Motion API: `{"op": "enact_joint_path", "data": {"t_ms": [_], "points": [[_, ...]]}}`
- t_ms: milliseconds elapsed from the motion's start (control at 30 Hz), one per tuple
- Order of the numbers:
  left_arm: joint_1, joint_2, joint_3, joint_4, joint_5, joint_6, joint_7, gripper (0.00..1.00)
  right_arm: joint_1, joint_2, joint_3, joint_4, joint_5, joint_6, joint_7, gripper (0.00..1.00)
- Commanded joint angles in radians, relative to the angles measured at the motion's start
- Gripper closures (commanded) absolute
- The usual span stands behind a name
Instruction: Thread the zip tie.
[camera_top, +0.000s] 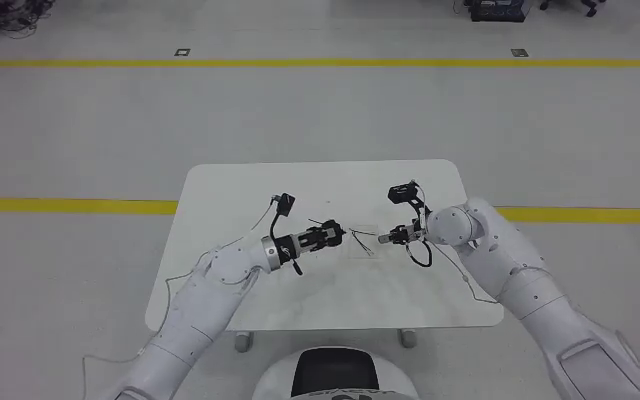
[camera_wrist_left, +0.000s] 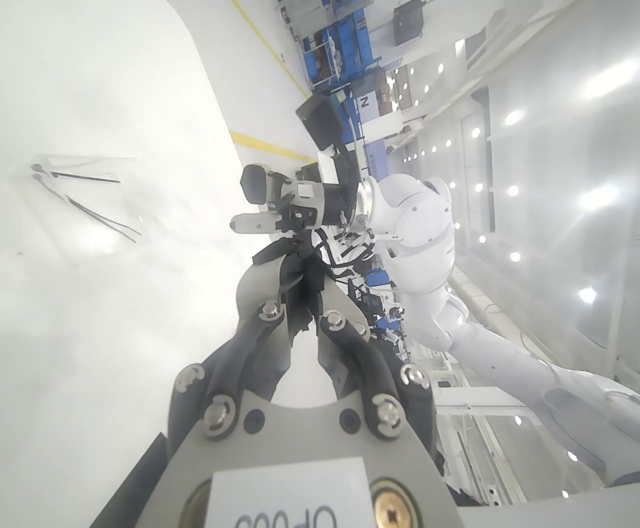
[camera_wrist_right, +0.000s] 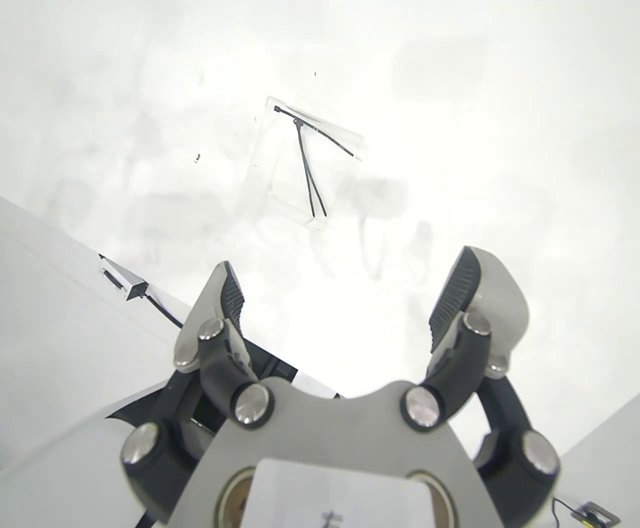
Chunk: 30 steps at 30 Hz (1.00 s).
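Zip ties (camera_wrist_right: 305, 170) lie on a clear sheet (camera_wrist_right: 280, 165) mid-way across the table (camera_top: 300, 190), well apart from its edges, between your grippers. Your right gripper (camera_wrist_right: 348, 262) gapes wide, empty; your left gripper (camera_wrist_left: 295, 252) is pinched shut, contents unclear.

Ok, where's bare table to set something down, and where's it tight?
Bare: the strip of the table along its far edge, and the near strip by the front edge between the arms. Crowded: the middle, where the clear pouch of zip ties lies between the left gripper and the open right gripper.
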Motion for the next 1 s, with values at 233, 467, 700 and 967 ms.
{"op": "enact_joint_path", "data": {"t_ms": [233,467,700,967], "points": [[0.019,0.011,-0.025,-0.023,-0.01,0.0,-0.013,1.0,0.055,-0.025,-0.093,0.002,-0.15,-0.065,-0.004,0.0],[0.019,0.011,-0.025,-0.023,-0.01,0.0,-0.013,1.0,0.167,-0.099,-0.219,0.124,-0.166,-0.096,-0.003,0.0],[0.019,0.011,-0.025,-0.023,-0.01,0.0,-0.013,1.0,0.209,-0.148,-0.285,0.225,-0.159,-0.13,-0.037,0.0],[0.019,0.011,-0.025,-0.023,-0.01,0.0,-0.013,1.0,0.193,-0.147,-0.285,0.218,-0.186,-0.16,-0.089,0.0]]}}
